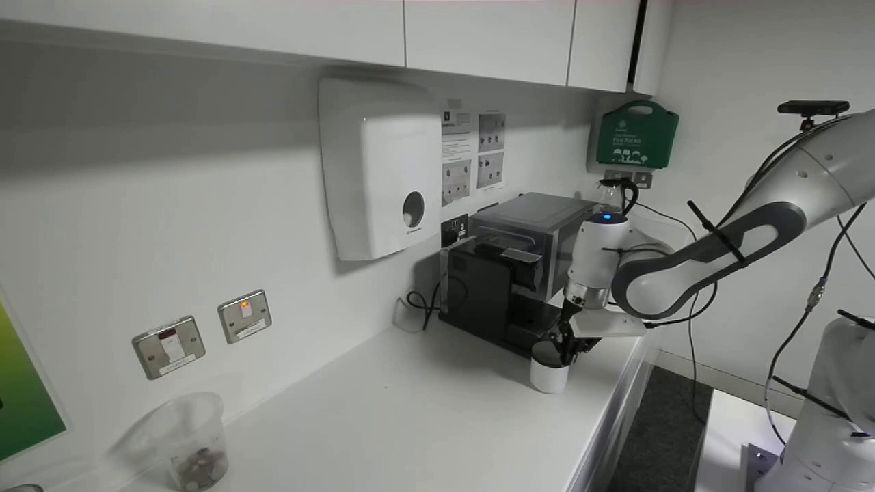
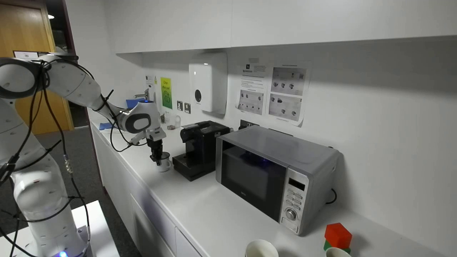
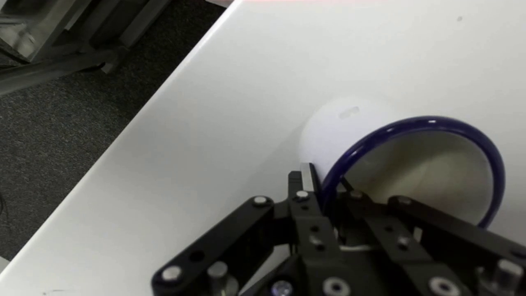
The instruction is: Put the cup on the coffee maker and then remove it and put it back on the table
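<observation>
The small white cup [image 1: 549, 377] with a dark blue rim stands upright on the white table [image 1: 383, 424], just in front of the coffee maker [image 1: 475, 290]. In an exterior view its handle shows on the side of the cup [image 2: 164, 166] facing the black coffee maker [image 2: 207, 141]. My gripper [image 3: 326, 185] reaches over the near side of the rim in the wrist view. One finger lies outside the wall and its partner inside the cup, pinching the rim between them. The inner fingertip is mostly hidden behind the rim. Both exterior views show the gripper [image 1: 566, 357] pointing down at the cup.
A silver microwave [image 2: 257, 175] sits right beside the coffee maker. A clear plastic container [image 1: 198, 444] stands against the wall. A white mug [image 2: 261, 248] and a red block [image 2: 338, 235] are past the microwave. The counter's edge [image 3: 135, 119] drops to the floor.
</observation>
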Controlling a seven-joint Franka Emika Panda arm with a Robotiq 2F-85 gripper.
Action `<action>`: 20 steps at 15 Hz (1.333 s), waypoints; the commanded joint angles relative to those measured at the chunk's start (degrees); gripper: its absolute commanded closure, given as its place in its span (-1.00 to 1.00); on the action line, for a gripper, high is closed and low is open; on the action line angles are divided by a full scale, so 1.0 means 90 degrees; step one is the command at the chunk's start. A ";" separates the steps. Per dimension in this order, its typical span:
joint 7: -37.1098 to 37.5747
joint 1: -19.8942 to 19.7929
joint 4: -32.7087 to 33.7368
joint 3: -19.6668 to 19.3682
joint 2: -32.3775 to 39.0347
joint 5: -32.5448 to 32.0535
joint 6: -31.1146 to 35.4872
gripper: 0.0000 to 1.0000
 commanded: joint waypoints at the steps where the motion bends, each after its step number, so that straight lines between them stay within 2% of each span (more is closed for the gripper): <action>1: 0.0133 -0.0088 -0.0287 -0.0062 -0.0502 -0.0083 0.0136 0.96; 10: 0.0084 -0.0219 -0.0433 -0.0053 -0.1101 -0.0083 0.0008 0.96; 17: -0.0058 -0.0407 -0.0612 -0.0175 -0.1496 -0.0054 -0.0098 0.96; 20: -0.0358 -0.0406 -0.0619 -0.0324 -0.1579 0.0055 -0.0173 0.96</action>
